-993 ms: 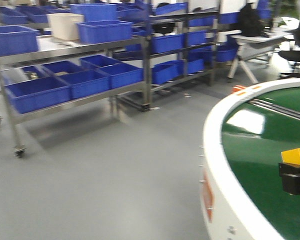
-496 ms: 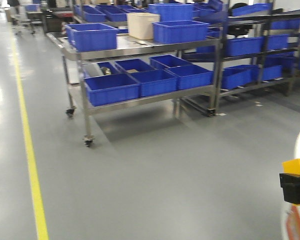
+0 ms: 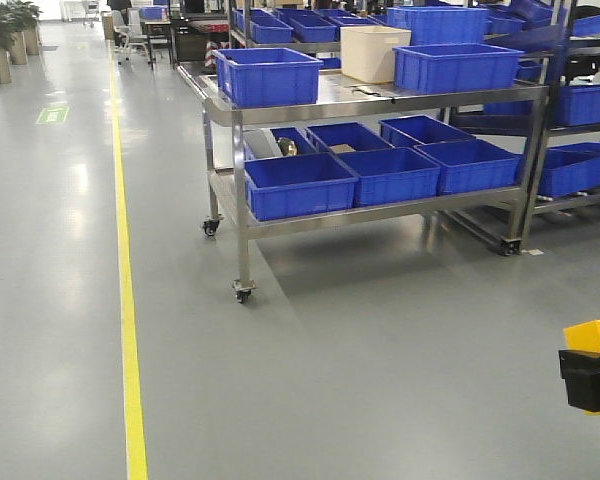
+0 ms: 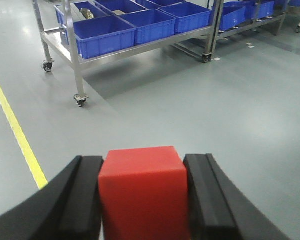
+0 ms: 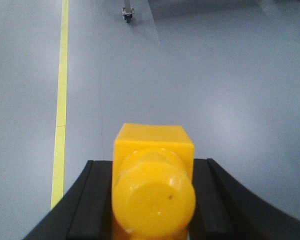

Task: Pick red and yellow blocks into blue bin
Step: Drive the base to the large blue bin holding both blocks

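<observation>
Hall bright; light even, from overhead. Front view sharp throughout. Grey floor (image 3: 380, 380) is glossy, with pale reflected patches at 10 o'clock; the far aisle at 11 o'clock is nearly washed out. Soft-edged shadow under the steel cart (image 3: 360, 100), spreading toward 5 o'clock.

Left wrist view: red block (image 4: 142, 195) at 6 o'clock sits close to the lens, saturated, edges soft. Left end effector (image 4: 142, 160) is black with almost no surface detail. Cart behind is reasonably clear.

Right wrist view: yellow block (image 5: 152, 185) out of focus, small highlights on its stud. Right end effector (image 5: 151, 165) dark. Broad pale sheen on the floor at 3 o'clock.
</observation>
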Available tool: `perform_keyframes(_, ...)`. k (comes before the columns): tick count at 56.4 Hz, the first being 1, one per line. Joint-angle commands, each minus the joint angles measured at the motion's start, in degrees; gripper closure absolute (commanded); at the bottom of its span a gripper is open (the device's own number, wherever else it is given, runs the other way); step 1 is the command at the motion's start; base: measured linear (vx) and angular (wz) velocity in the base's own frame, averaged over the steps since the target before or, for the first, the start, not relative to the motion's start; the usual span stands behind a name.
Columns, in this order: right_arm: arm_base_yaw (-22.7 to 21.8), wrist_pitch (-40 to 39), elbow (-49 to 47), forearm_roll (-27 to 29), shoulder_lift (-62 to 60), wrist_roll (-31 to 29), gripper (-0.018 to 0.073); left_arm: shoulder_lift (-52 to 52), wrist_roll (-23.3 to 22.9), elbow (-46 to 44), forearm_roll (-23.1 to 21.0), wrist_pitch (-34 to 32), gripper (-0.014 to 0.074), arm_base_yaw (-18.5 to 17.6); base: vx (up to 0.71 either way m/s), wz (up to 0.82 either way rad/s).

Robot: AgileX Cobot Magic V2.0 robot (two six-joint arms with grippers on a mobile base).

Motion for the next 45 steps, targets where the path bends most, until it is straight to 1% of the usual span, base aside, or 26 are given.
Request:
perform_keyframes(1,-0.16,-4.06,-1.57,-0.39,-0.89,-0.67,0.0569,-0.14,0.07,-1.61,-0.63,-4.45,0.0597,-0.45,0.37,0.11)
perform_keyframes(23,-0.16,-4.06,-1.57,-0.39,-0.89,-0.67,0.0569,0.0,0.07,-1.61,-0.63,-4.47,0.0597,-0.45,0.41,0.02)
perform_keyframes(45,-0.16,-4.06,-1.57,-0.39,-0.89,-0.67,0.0569,0.0,0.07,-1.61,-0.63,-4.39,0.0597,-0.45,0.46,-0.14)
